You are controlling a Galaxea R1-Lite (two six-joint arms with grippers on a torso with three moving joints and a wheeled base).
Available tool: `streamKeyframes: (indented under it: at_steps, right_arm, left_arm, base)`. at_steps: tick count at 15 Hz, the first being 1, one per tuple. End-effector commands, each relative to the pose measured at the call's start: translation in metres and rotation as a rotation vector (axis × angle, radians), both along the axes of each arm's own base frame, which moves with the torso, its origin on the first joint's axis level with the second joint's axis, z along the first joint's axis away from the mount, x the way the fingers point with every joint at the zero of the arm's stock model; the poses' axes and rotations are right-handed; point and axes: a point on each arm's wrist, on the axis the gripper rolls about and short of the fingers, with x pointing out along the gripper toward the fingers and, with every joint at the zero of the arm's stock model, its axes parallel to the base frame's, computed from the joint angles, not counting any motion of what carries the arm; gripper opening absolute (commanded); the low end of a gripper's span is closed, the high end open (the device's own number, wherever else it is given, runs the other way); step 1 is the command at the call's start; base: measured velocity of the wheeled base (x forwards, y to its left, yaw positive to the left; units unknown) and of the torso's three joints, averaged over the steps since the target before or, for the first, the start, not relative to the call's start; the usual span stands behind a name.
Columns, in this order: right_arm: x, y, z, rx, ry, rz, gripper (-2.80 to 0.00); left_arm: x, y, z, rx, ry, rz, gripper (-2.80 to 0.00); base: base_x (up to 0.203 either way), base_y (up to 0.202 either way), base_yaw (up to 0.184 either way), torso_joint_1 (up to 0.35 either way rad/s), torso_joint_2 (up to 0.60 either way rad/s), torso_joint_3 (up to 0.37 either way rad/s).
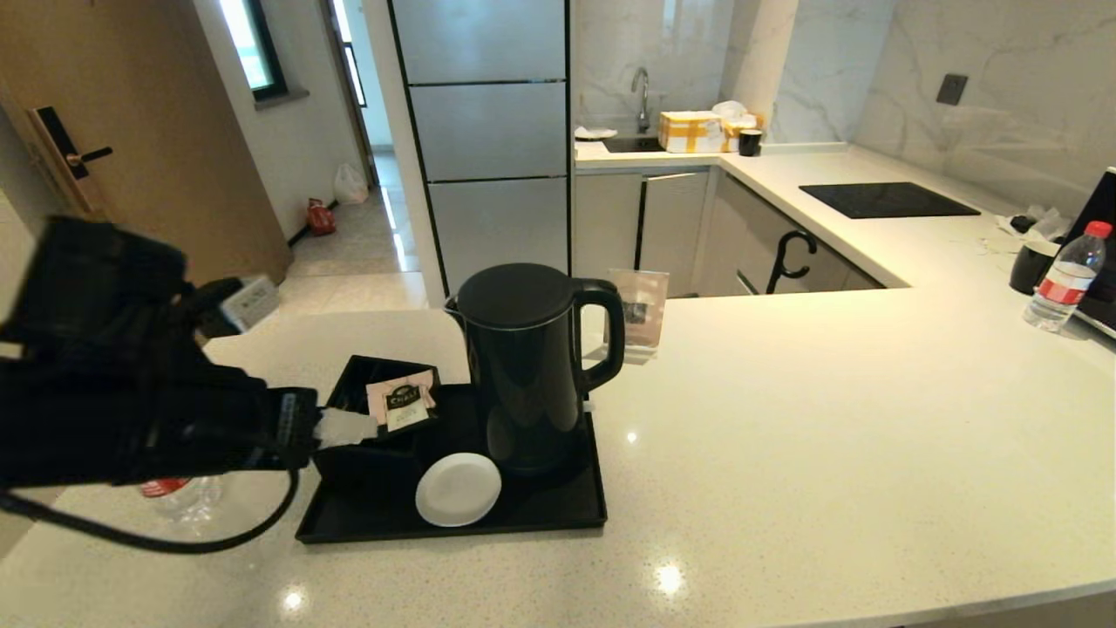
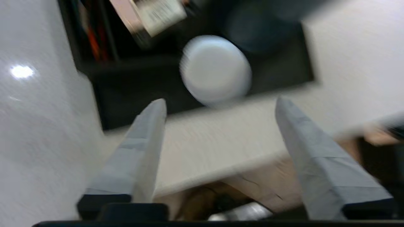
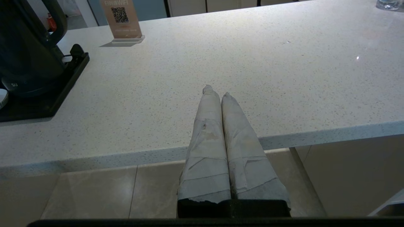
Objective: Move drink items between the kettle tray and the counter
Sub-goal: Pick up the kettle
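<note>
Your left gripper (image 2: 217,104) is the closest thing in the head view, hanging over the surface's (image 1: 785,419) near left corner just beside the kettle tray (image 1: 453,519), fingers (image 2: 142,148) spread wide with nothing between them. Under that arm you can half see a water bottle (image 1: 179,497) standing on the surface; the left wrist view misses it and only gives you a blurry white disc (image 2: 216,69) on the tray. Kettle (image 1: 527,366) stands upright on the tray, handle pointing toward the surface's right edge. A second bottle (image 1: 1064,279) stands upright near the far right edge. Right gripper (image 3: 216,91) is parked off the near edge, fingers pressed together, seen only by its own wrist camera.
</note>
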Motion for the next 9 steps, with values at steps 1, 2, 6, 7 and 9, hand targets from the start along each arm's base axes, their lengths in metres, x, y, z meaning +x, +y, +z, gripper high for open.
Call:
streamKeyframes:
  at_steps: [1,2,6,7,9]
  right_arm:
    - [0.000,0.000,0.000,0.000,0.000,0.000,-2.80]
    - [0.000,0.000,0.000,0.000,0.000,0.000,-2.80]
    - [0.000,0.000,0.000,0.000,0.000,-0.002,-2.80]
    - [0.000,0.000,0.000,0.000,0.000,0.000,-2.80]
    - [0.000,0.000,0.000,0.000,0.000,0.000,-2.80]
  left_arm:
    - [0.050,-0.025,-0.037,0.133,0.070,0.071,0.00]
    - [0.056,-0.031,-0.035,0.150,0.030,0.088,0.00]
    - [0.069,-0.045,-0.042,0.296,-0.013,0.104,0.00]
    - [0.070,-0.046,-0.042,0.306,-0.017,0.100,0.00]
    - [0.079,-0.058,-0.055,0.487,-0.026,0.100,0.00]
  base:
    - [0.000,0.000,0.000,0.000,0.00,0.000]
    - [0.000,0.000,0.000,0.000,0.00,0.000]
    - [0.000,0.000,0.000,0.000,0.00,0.000]
    - [0.000,0.000,0.000,0.000,0.00,0.000]
    - [0.000,0.000,0.000,0.000,0.00,0.000]
